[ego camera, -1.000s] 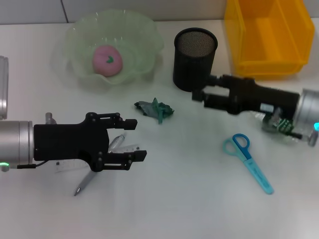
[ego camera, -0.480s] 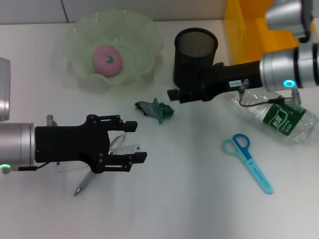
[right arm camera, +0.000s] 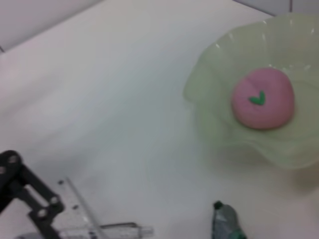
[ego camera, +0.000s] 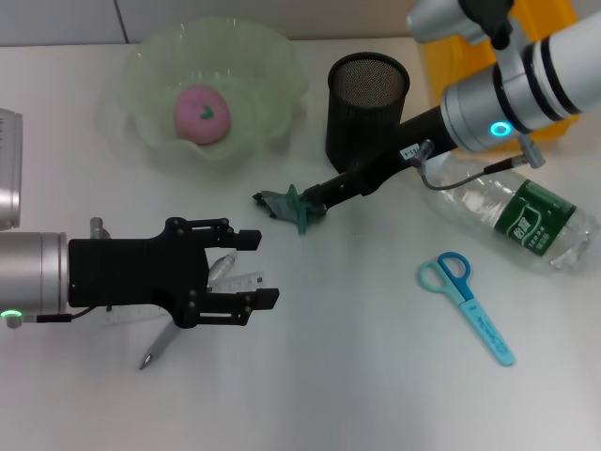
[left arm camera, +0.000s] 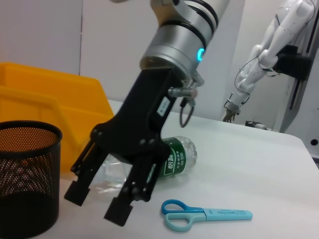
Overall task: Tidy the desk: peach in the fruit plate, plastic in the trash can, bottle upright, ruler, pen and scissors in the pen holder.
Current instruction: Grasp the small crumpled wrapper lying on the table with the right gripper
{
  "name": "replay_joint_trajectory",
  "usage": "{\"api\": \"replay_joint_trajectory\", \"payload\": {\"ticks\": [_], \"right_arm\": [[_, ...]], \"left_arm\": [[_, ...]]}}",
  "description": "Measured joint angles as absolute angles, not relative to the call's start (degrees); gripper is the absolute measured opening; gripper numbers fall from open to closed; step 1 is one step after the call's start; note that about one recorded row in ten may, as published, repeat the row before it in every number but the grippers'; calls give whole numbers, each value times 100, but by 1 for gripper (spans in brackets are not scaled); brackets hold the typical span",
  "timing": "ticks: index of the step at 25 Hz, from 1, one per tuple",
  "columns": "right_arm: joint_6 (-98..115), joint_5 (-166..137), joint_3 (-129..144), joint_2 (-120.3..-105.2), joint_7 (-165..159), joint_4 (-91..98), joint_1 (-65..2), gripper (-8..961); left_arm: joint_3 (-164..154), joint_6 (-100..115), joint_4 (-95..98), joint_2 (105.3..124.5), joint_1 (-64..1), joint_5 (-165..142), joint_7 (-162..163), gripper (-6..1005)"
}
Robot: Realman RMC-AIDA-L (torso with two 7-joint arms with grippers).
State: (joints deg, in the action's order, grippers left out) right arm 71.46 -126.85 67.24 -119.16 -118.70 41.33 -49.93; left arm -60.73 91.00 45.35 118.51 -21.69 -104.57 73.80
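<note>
**Peach placed; rest of desk still untidy**

Left to right: left gripper [ego camera: 246,268] wide open, empty, poised just above pen [ego camera: 178,324] and ruler [ego camera: 246,282]. Behind it, peach [ego camera: 202,114] already in fruit plate [ego camera: 272,56]. Right gripper [ego camera: 305,199] open over crumpled plastic [ego camera: 282,202], nothing gripped. Behind that, pen holder [ego camera: 366,113] empty. Beside its forearm, bottle [ego camera: 516,216] lying flat, scissors [ego camera: 468,303] loose.

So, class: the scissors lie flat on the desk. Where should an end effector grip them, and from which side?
Probably from above, closing across the narrow light-blue sheathed blade just below the handle loops. The scissors lie flat, so no side approach gets under them, and the blade section is slim and straight, likely easier to pinch than the wide loops.
</note>
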Motion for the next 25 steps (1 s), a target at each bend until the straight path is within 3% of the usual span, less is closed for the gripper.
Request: {"api": "replay_joint_trajectory", "payload": {"ticks": [7,25], "right_arm": [[6908,-12984,6988,-11947,-12294,4094,-5300,743],[5831,-12201,8187,-11987,-12331,3633,-5219,743]], "left_arm": [[-6089,9095,4530,11856,-2208,-10445,7403,747],[-6091,8982,4420,11857,-2330,-10453,7368,746]]}}
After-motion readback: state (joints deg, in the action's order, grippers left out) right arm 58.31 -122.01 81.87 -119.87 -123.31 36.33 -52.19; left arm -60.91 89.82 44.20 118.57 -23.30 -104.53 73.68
